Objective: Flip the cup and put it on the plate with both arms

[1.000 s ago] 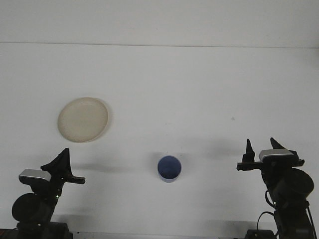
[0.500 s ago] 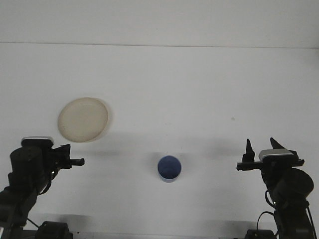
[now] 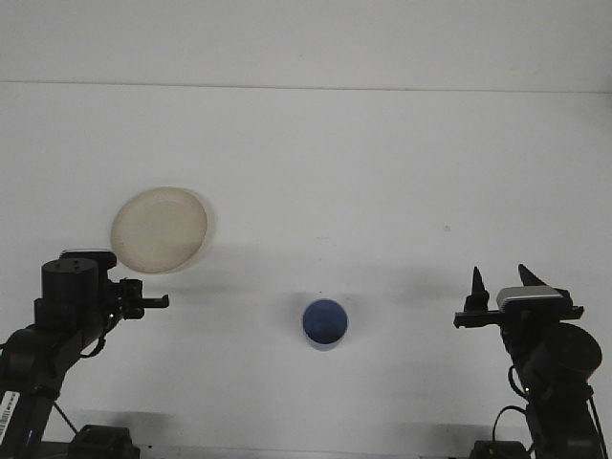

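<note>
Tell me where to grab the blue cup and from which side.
Grip the blue cup across its round side wall, coming in low from the side. It stands alone on the table, so either side looks open; a sideways hold should also suit turning it over afterwards.

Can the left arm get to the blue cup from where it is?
Probably yes. The left gripper points toward the blue cup, and only bare table lies between them. The plate sits farther back, out of the way.
</note>
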You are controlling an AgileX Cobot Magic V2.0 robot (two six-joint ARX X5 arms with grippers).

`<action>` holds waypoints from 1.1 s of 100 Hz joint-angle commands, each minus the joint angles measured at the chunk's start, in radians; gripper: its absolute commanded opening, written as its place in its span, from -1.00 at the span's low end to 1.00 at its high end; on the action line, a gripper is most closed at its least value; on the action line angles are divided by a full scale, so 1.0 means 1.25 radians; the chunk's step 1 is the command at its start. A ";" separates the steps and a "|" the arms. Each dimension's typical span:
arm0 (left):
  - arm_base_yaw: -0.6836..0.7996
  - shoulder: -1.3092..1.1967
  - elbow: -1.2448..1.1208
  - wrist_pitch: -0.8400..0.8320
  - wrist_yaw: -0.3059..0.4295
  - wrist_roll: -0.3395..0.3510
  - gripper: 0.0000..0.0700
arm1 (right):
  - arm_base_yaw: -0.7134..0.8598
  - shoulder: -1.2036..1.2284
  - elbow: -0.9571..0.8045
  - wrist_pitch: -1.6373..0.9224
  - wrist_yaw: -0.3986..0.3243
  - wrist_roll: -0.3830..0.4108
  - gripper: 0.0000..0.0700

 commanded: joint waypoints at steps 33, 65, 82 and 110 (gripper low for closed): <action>-0.005 0.013 0.036 -0.024 -0.003 -0.005 0.47 | 0.001 0.001 0.004 0.011 0.002 0.000 0.41; -0.161 0.142 0.173 -0.081 0.032 -0.079 0.47 | 0.001 0.001 0.004 0.011 0.002 0.000 0.41; -0.310 0.258 0.256 -0.067 0.032 -0.113 0.45 | 0.001 0.001 0.004 0.011 0.002 0.000 0.41; -0.490 0.473 0.420 -0.056 0.034 -0.125 0.45 | 0.001 0.001 0.004 0.011 0.002 0.000 0.41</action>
